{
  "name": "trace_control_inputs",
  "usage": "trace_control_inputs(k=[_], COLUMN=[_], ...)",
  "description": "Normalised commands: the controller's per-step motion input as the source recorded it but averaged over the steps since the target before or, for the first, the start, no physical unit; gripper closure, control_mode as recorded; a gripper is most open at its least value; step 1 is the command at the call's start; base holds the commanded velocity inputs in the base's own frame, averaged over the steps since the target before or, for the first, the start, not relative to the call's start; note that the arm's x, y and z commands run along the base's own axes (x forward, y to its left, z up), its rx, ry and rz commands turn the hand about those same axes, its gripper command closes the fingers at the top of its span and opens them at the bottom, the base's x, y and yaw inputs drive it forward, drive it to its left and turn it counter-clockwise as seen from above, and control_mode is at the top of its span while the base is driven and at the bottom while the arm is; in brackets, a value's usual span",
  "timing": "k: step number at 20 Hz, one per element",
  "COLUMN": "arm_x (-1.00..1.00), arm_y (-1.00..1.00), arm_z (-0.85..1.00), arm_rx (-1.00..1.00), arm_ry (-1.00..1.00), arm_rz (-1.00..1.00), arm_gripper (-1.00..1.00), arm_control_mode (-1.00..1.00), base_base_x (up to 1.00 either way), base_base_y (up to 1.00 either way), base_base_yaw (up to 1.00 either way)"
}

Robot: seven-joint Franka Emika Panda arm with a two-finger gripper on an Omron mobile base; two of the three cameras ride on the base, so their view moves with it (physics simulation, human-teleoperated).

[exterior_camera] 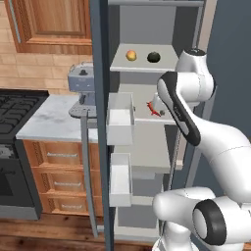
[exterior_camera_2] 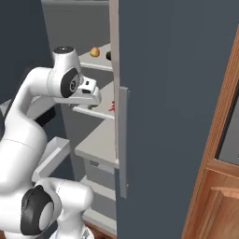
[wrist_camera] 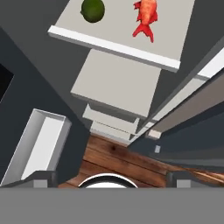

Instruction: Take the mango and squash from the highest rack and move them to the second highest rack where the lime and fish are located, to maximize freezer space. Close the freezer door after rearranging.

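Note:
On the highest rack (exterior_camera: 142, 66) of the open freezer (exterior_camera: 147, 29) lie the yellow-orange mango (exterior_camera: 131, 55) (exterior_camera_2: 94, 52) and, to its right, the near-black squash (exterior_camera: 154, 57). One rack down (wrist_camera: 118, 46) rest the lime (wrist_camera: 92, 9) and the red-orange fish (wrist_camera: 146, 17) (exterior_camera: 154, 109) (exterior_camera_2: 112, 107). My gripper (wrist_camera: 111, 179) hangs open and empty in front of this second rack, a little above it and tilted down. Both fingertips (wrist_camera: 41, 177) stand wide apart. The freezer door (exterior_camera: 100, 122) is swung wide open on the left.
Pale bins (exterior_camera: 120, 117) (wrist_camera: 37, 144) line the open door's inner face, close on my left, and its bar handle (exterior_camera: 88, 171) faces the marble counter (exterior_camera: 54, 117). A closed dark door (exterior_camera_2: 172, 116) with a handle (exterior_camera_2: 122, 140) walls the right side. Lower shelves (wrist_camera: 116, 83) and the wood floor (wrist_camera: 118, 157) lie below.

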Motion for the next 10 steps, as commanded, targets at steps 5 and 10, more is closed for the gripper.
trace_control_inputs(k=[5, 10], arm_x=[0.00, 0.00], arm_y=[0.00, 0.00], arm_z=[0.00, 0.00], arm_rx=[0.00, 0.00], arm_ry=[0.00, 0.00], arm_rz=[0.00, 0.00], arm_gripper=[-1.00, -1.00], arm_control_mode=[1.00, 1.00], base_base_x=[0.25, 0.44], base_base_y=[-0.30, -0.01], base_base_yaw=[0.12, 0.20])
